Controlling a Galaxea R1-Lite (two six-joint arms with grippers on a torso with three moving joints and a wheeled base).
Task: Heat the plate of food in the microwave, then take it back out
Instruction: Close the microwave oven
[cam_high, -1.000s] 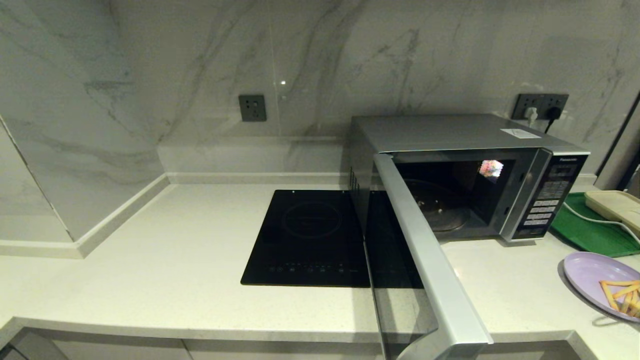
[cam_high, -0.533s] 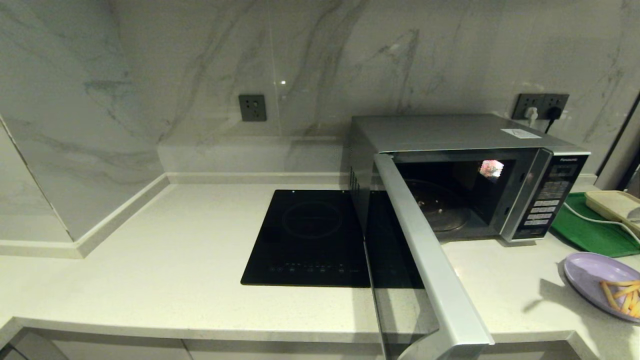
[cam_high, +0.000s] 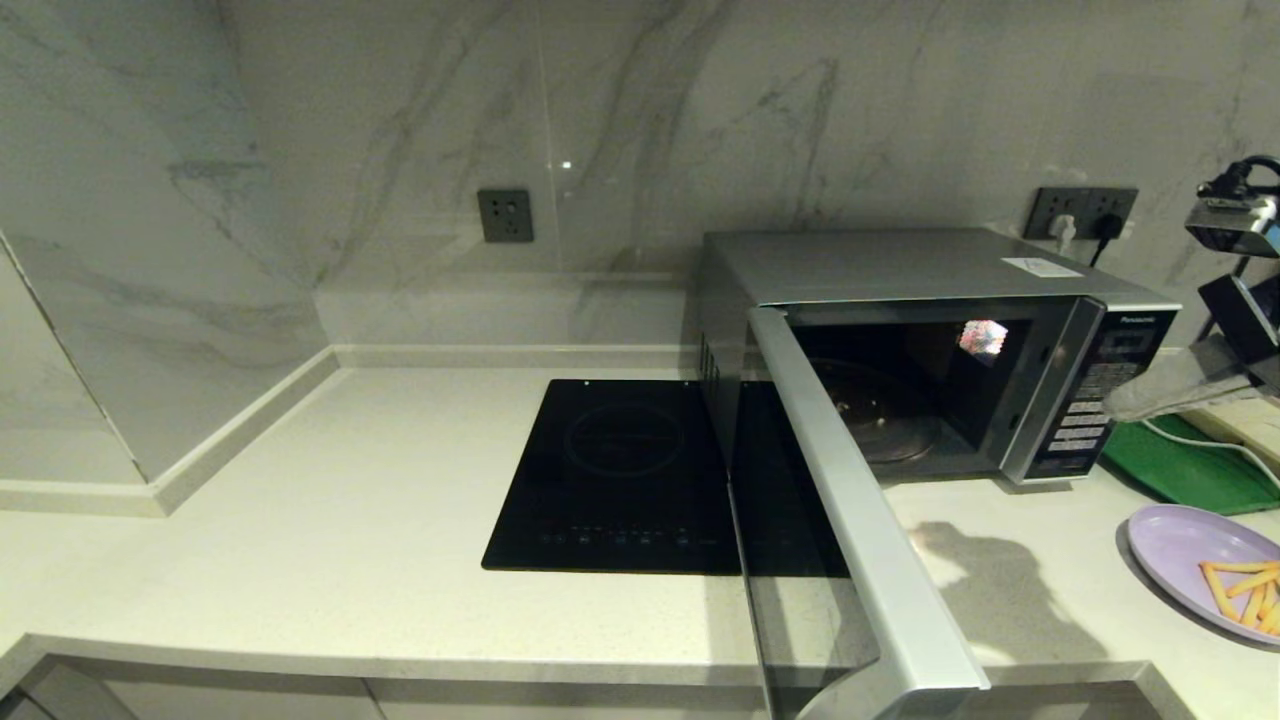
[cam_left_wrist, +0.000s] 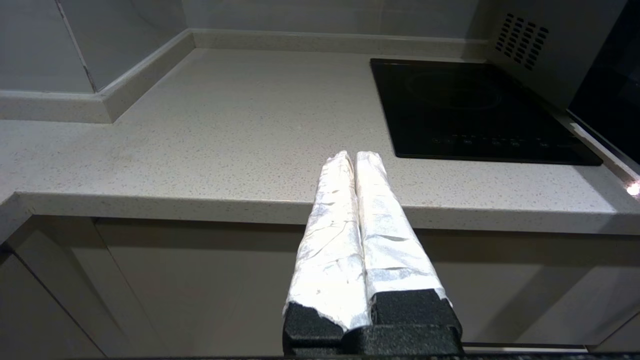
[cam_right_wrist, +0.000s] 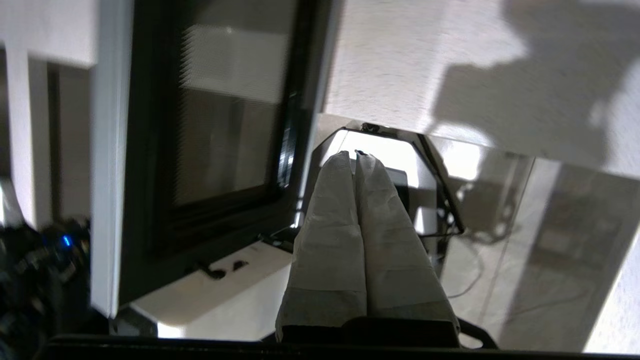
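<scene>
The right tool (cam_high: 1115, 405), clenched and empty, hovers beside the silver-grey microwave's (cam_high: 900, 270) button panel, door wide open. The round pale-lavender plate of fries (cam_high: 1195, 560) sits on the pale speckled surface (cam_high: 350, 500) at near right. The left tool (cam_left_wrist: 355, 157) is clenched by the surface's near edge.

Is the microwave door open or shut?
Open: the microwave door swings out over the counter edge, exposing the bare turntable.

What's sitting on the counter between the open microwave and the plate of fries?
In the head view, nothing: bare counter separates the microwave from the plate of food, crossed only by the arm's shadow.
</scene>
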